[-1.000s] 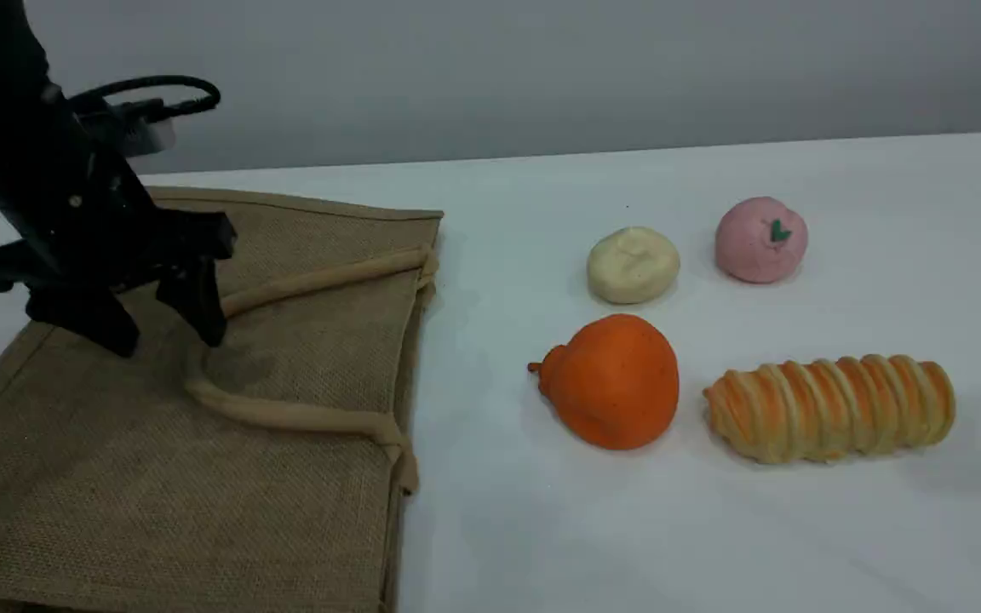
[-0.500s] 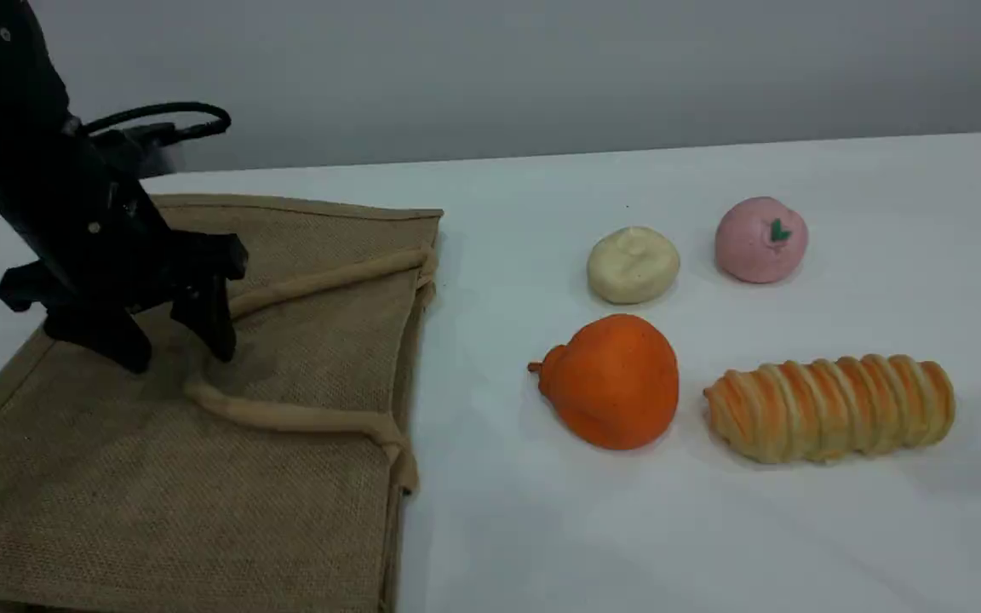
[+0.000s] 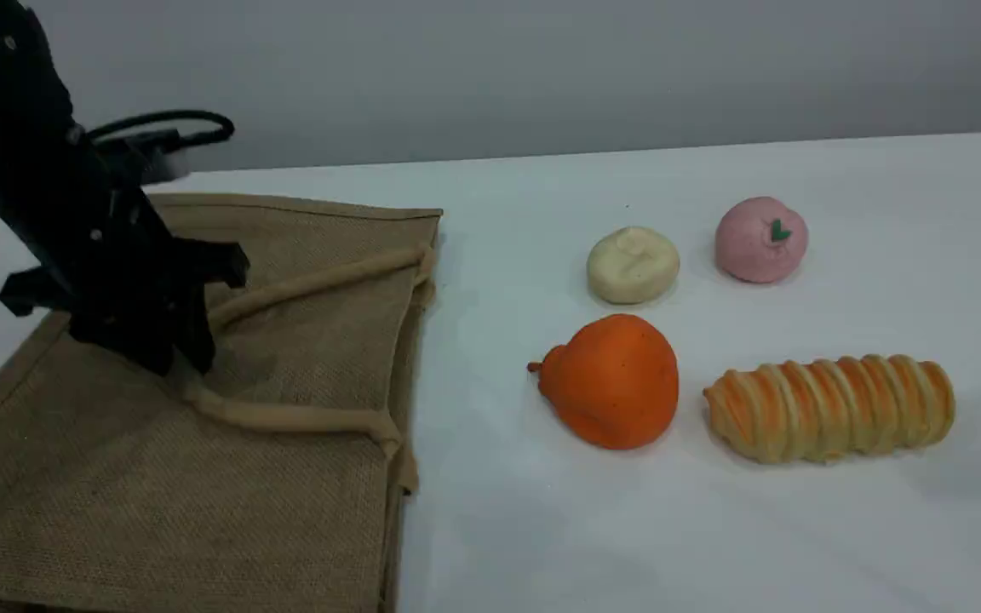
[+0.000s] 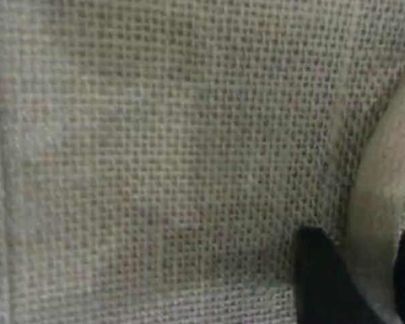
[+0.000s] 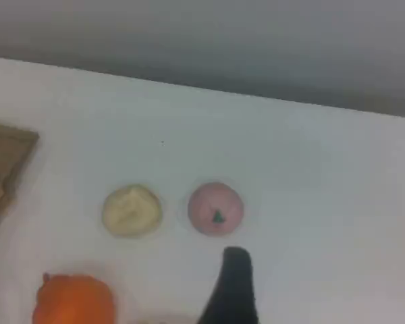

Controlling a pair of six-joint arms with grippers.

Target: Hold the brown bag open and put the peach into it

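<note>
The brown bag (image 3: 286,511) lies flat on the left of the table, its rope handle (image 3: 303,417) looping over its top side. My left gripper (image 3: 180,362) is down on the bag, shut on the bend of that handle. In the left wrist view the handle (image 4: 378,202) runs between the two black fingertips (image 4: 324,283). The pink peach (image 3: 760,239) sits untouched at the far right. In the right wrist view the peach (image 5: 215,208) lies just beyond my right gripper's one visible fingertip (image 5: 235,270), which hovers above the table; that gripper is open and holds nothing.
A cream round lump (image 3: 633,264) sits left of the peach. An orange pear-shaped fruit (image 3: 612,380) and a striped bread roll (image 3: 829,409) lie nearer the front. The white table (image 3: 542,528) stretches between the bag and these foods.
The left gripper came down onto the bag and its fingers drew together around the handle's bend. The foods have not moved.
</note>
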